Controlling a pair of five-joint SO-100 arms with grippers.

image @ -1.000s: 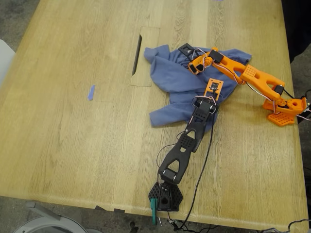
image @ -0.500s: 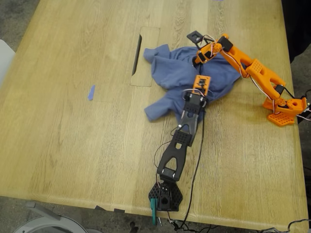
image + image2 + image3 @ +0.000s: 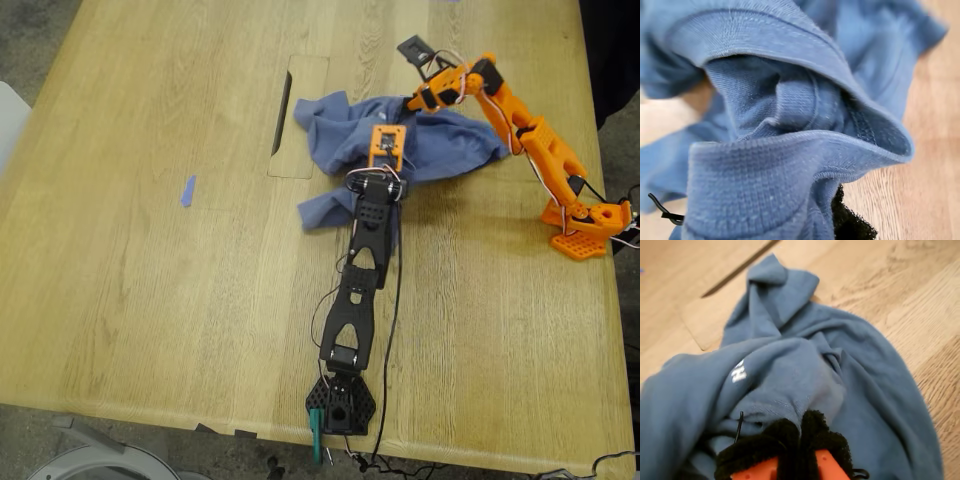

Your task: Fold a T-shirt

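Spreading comes before any fold, I judge, because the T-shirt (image 3: 445,145) lies crumpled on the table (image 3: 150,260), just to the exterior view's right of the cable slot (image 3: 283,112), with no hem or sleeve laid flat. My second gripper (image 3: 800,440) has its padded fingers (image 3: 827,437) pressed together on a bunched ridge of the cloth, while whether my first gripper is apart or together I cannot tell, as cloth fills its view. The next move calls for drawing the two holds apart and lifting the shirt off the table.
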